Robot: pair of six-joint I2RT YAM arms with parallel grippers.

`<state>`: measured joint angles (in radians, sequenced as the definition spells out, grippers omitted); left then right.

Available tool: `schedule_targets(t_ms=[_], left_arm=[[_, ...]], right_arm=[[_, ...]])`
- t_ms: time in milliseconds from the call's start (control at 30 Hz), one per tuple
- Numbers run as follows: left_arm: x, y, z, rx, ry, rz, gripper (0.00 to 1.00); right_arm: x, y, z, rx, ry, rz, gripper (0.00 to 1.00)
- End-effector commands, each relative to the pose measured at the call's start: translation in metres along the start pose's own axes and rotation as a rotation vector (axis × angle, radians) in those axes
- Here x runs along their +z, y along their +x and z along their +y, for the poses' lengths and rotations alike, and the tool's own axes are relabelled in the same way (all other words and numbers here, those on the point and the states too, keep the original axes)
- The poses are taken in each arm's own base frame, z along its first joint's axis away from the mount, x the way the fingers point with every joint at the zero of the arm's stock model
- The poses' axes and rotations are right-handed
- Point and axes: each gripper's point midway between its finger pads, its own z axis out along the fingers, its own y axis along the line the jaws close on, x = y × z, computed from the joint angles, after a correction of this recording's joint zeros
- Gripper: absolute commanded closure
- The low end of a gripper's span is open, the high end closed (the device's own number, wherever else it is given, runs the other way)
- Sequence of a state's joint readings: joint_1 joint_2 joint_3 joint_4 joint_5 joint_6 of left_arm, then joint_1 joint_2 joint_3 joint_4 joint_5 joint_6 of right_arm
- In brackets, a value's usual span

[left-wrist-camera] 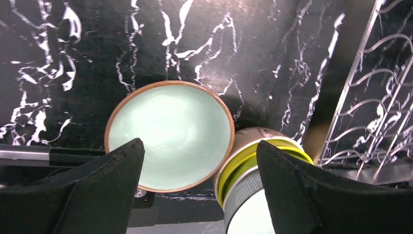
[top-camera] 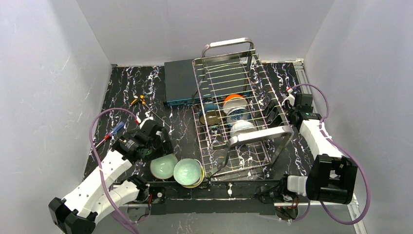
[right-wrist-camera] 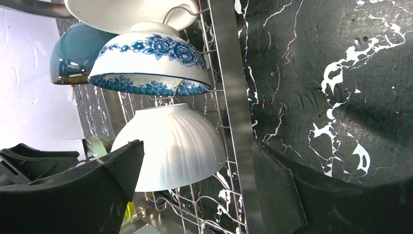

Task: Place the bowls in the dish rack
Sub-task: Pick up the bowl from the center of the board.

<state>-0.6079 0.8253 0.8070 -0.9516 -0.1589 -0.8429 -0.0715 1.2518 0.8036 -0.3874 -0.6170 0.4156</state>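
Black marbled table [top-camera: 122, 92] carries dish rack [top-camera: 260, 135], teal box [top-camera: 180, 83], pale green bowl [top-camera: 163, 166], bowl stack [top-camera: 188, 172], yellow-handled tool [top-camera: 139, 101].

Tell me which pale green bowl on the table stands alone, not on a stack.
The left bowl, brown-rimmed, stands alone. The right bowl tops a lime-rimmed stack beside the rack.

One overview, two wrist close-ups.
Top camera looks down on the whole tabletop [top-camera: 126, 97] from the rack's [top-camera: 260, 135] near side; left wrist faces down just left of the rack, right wrist along its right side; all show it.
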Motion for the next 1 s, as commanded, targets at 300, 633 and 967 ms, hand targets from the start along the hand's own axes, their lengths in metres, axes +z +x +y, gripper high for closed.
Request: schedule_targets(t_ms=[300, 633, 967], left_arm=[[-0.01, 0.027, 0.086, -0.37, -0.389, -0.021, 0.2], [0.042, 0.067, 0.07, -0.587, -0.275, 0.078, 0.33], [0.067, 0.053, 0.057, -0.541, -0.2, 0.027, 0.83]], right_arm=[[-0.001, -0.01, 0.01, -0.038, -0.033, -0.02, 0.09], [-0.002, -0.014, 0.014, -0.042, -0.045, -0.027, 0.08], [-0.006, -0.026, 0.021, -0.064, -0.052, -0.047, 0.05]])
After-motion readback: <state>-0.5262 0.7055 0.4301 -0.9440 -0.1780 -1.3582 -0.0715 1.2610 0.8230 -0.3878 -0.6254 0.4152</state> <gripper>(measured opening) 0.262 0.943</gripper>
